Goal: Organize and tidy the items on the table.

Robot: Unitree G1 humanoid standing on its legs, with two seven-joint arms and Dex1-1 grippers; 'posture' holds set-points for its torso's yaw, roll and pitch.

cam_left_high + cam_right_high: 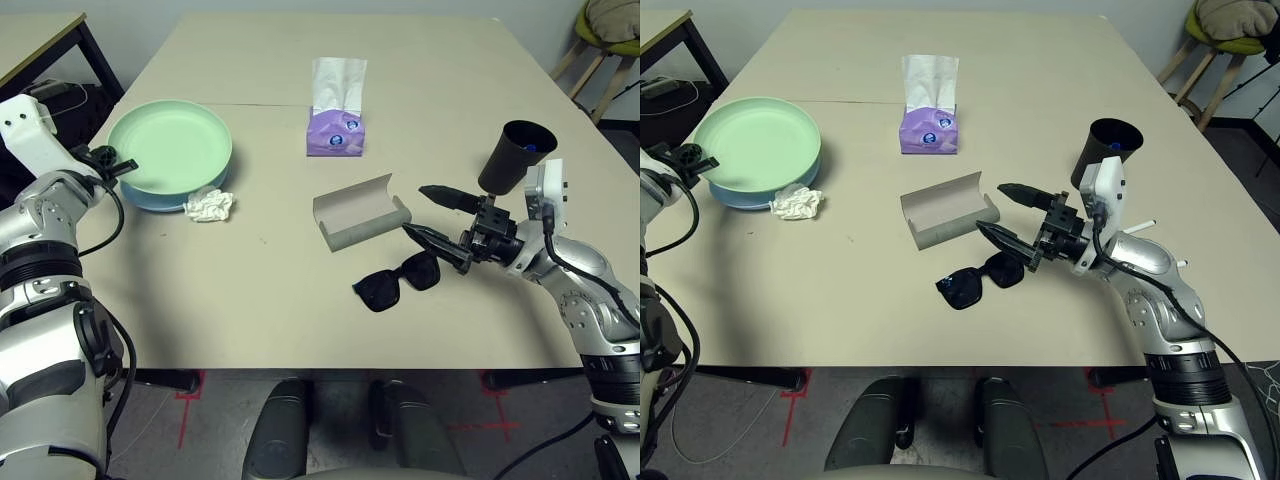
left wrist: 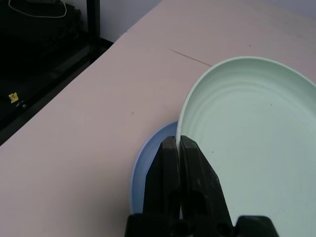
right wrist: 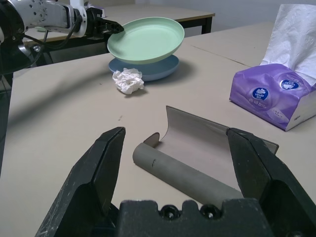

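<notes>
My left gripper is shut on the left rim of the mint green plate, which is held tilted above the pale blue plate. A crumpled white tissue lies against the front of the plates. My right gripper stands open just right of the open grey-green glasses case, its lower finger above the black sunglasses. The black cup stands behind my right wrist. A thin white pen peeks out behind that forearm.
A purple tissue box stands at the middle back of the beige table. A dark-framed side desk is off the far left corner. A stool stands at the far right.
</notes>
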